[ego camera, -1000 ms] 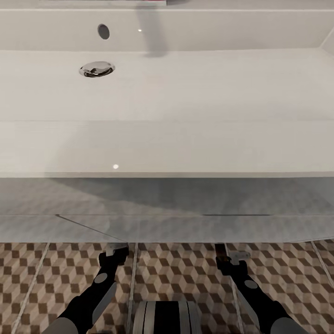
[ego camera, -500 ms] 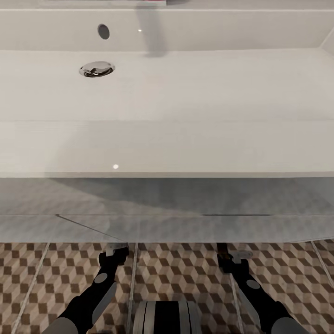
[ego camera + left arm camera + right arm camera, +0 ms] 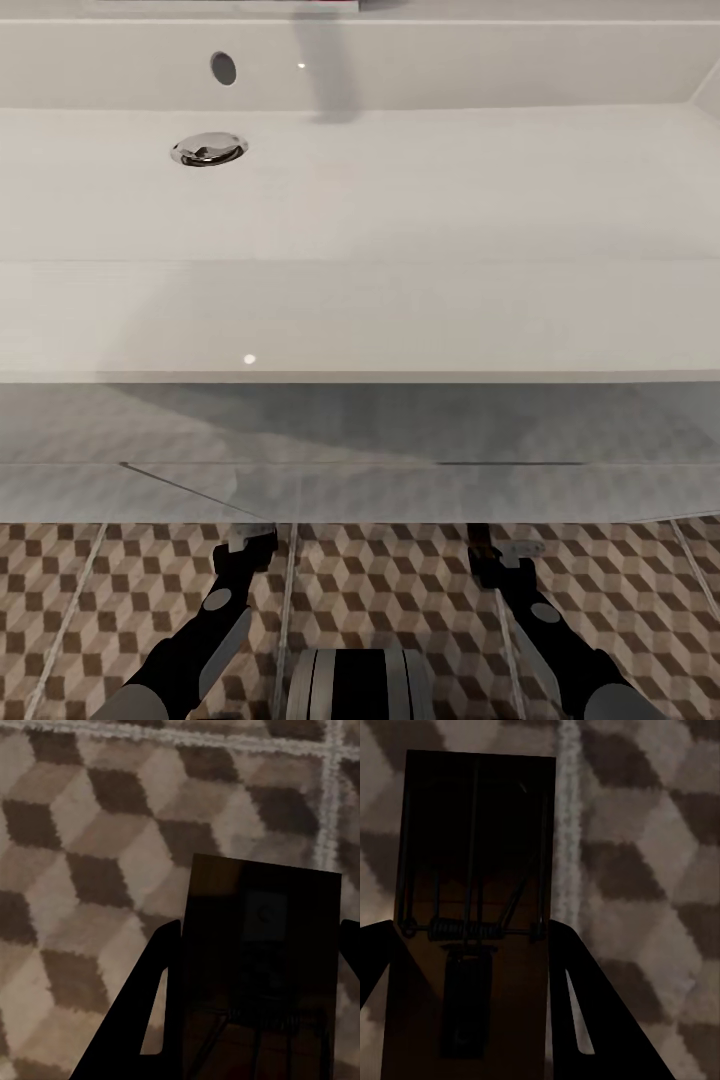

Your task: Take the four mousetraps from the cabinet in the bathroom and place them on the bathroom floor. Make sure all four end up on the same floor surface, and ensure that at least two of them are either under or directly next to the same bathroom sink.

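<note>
**Both arms lowered at the sink front, each with a mousetrap between its jaws**

The head view is taken up largely by the bathroom sink, a wide white basin with a chrome drain toward its left and an overflow hole in the back wall. Below the front edge of the sink, pale glossy front panels are seen, with the cube-patterned bathroom floor beneath them.

The left gripper is observed low over the floor, just at the foot of the sink's front panels. In the left wrist view a dark rectangular mousetrap is seen between the two fingers, with the floor tiles close behind it. The jaws are set against the sides of the board and are judged clamped on it.

The right gripper is observed likewise low, near the panels and well apart from the left. In the right wrist view a second mousetrap is seen lengthwise between the fingers, its spring coil and wire bar facing the camera. The jaws are closed on the board's edges. A pale grout line runs just beside it.

Whether either board touches the floor cannot be told.
</note>
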